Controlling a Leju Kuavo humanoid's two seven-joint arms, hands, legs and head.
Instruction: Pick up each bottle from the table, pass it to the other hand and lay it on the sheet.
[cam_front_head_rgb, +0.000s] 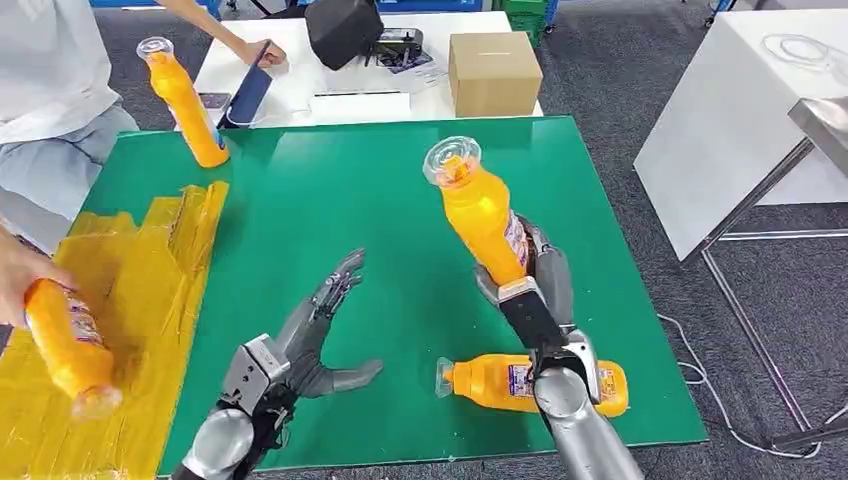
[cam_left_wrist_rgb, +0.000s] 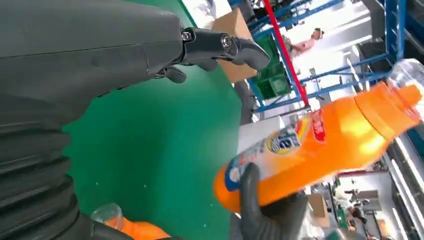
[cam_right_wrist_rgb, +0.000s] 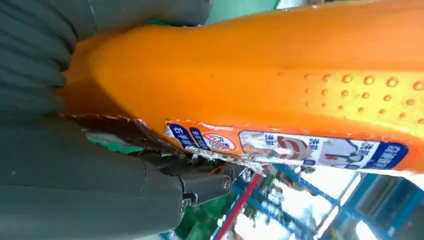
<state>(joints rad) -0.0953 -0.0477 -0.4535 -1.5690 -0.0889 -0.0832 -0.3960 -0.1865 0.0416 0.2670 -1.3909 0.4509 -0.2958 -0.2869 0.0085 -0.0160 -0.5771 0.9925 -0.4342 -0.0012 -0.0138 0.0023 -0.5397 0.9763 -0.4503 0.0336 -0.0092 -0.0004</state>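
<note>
Robot hand on the right (cam_front_head_rgb: 528, 275) is clasped around a raised bottle (cam_front_head_rgb: 478, 210), presumably for handover. Just beside it, the left robot hand (cam_front_head_rgb: 315, 335) is held spread, seemingly to receive.

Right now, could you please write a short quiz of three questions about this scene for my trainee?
1. True or false: the right hand holds a bottle with its cap end up.
2. Which thing lies on the green table beside the right forearm? A) a cardboard box B) an orange bottle C) a phone
3. Fill in: the left hand holds ____.

Key
1. True.
2. B: a second bottle lies on its side there; the cardboard box stands on the white table behind.
3. Nothing; its fingers are apart.
</note>
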